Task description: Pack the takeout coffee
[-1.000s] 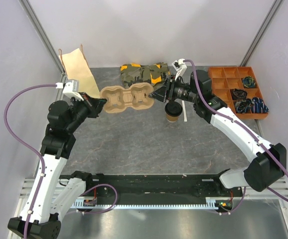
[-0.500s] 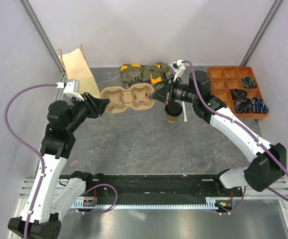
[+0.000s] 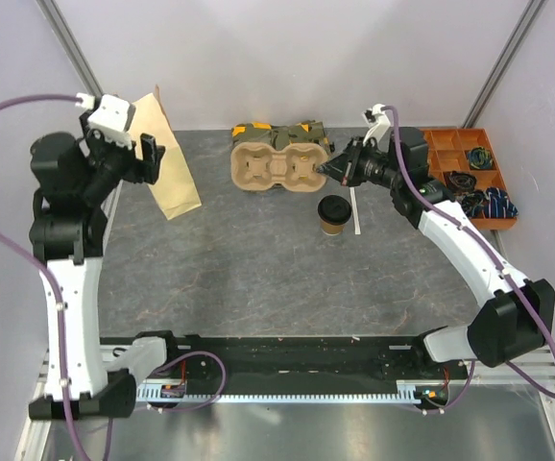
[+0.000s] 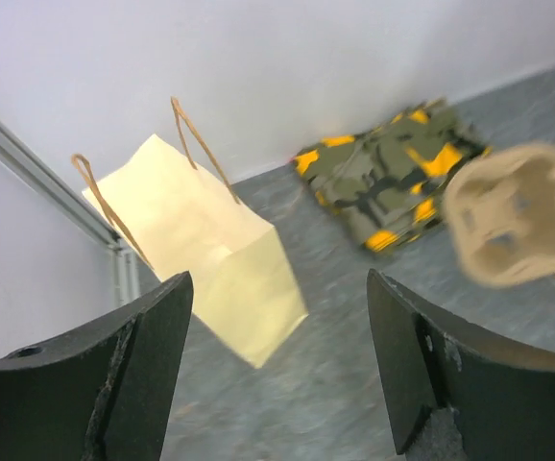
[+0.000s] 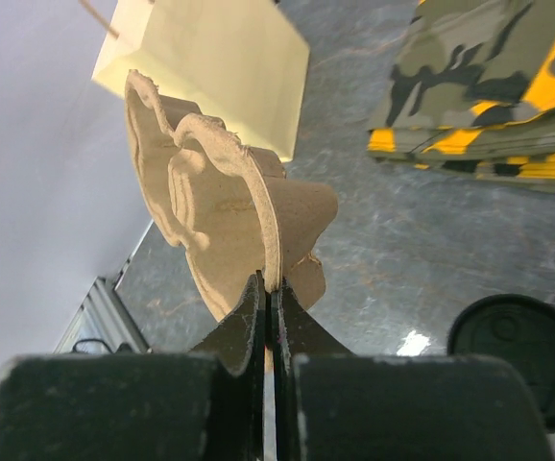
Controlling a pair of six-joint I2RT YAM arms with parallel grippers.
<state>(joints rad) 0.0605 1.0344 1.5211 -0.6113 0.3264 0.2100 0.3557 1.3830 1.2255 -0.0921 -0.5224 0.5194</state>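
Observation:
The takeout coffee (image 3: 334,214), a tan paper cup under a black lid (image 5: 515,348), stands upright on the table just right of centre, touched by nothing. Above and left of it my right gripper (image 3: 327,169) is shut on the rim of the brown two-hole pulp cup tray (image 3: 278,168) (image 5: 229,216) and holds it off the table. My left gripper (image 3: 147,158) is raised at the far left beside the tan paper bag (image 3: 165,156) (image 4: 201,240). Its fingers (image 4: 143,355) stand wide open with nothing between them.
A folded camouflage cloth (image 3: 276,135) (image 4: 393,182) lies at the back behind the tray. An orange compartment tray (image 3: 458,175) of small items sits at the right. A white stick (image 3: 356,210) lies beside the cup. The aluminium frame post (image 4: 37,173) runs close behind the bag.
My left gripper let go of the pulp tray, opened, and swung up and back to the far left by the bag. My right gripper closed on the tray and carried it slightly right and back.

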